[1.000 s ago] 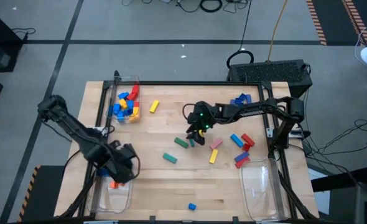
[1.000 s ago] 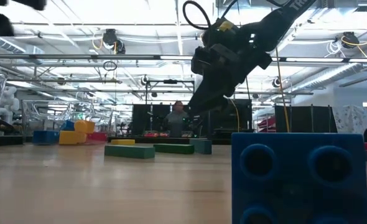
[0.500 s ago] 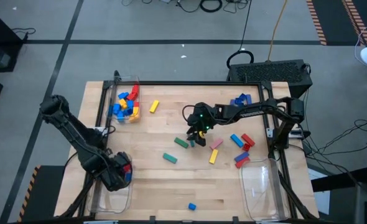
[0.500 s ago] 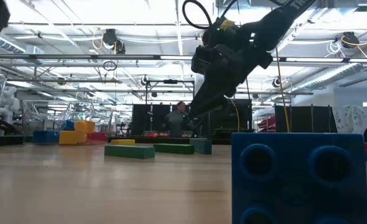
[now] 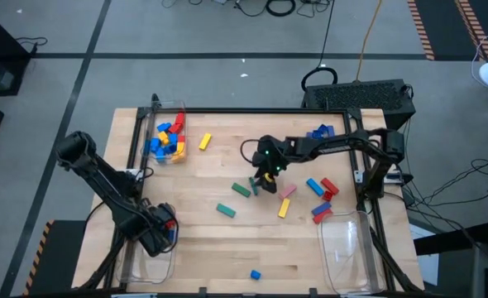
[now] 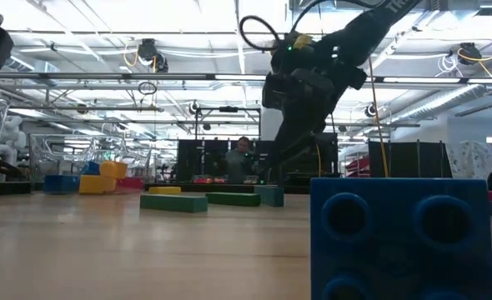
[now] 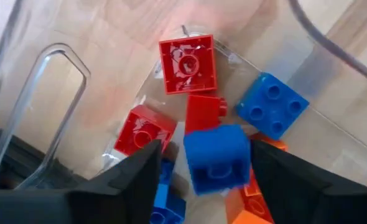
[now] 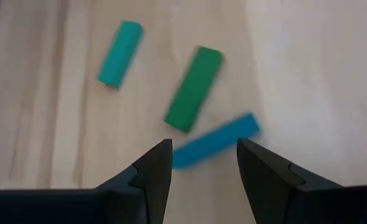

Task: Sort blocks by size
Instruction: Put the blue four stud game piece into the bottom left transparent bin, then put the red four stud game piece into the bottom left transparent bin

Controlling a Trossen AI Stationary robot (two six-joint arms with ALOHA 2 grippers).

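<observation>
My wooden table (image 5: pixel 227 248) holds everything; seen from above, three clear plastic bins sit at its edges: one at eleven o'clock (image 5: pixel 155 132) full of small blue, yellow and red bricks, one at seven o'clock (image 5: pixel 136 263) under my left arm, one at five o'clock (image 5: pixel 361 248) with nothing showing in it.

My left gripper (image 7: pixel 202 177) hangs over the seven o'clock bin, fingers spread, and a small blue cube brick (image 7: pixel 216 157) sits between them but free of both, apparently just let go above the red (image 7: pixel 186 62), blue and orange bricks inside. To finish this step well I should lift straight up, keeping my fingers clear of the bin wall, so nothing gets flicked out.

My right gripper (image 8: pixel 201 165) hovers near the table's centre with fingers parted and nothing between them. Below it lie a long blue bar (image 8: pixel 214 148) closest, a green bar (image 8: pixel 194 88) just beyond, and a teal bar (image 8: pixel 119 53) farther off. More loose bricks lie at three o'clock of it (image 5: pixel 318 189), and one small blue brick (image 5: pixel 255 274) sits alone at six o'clock
</observation>
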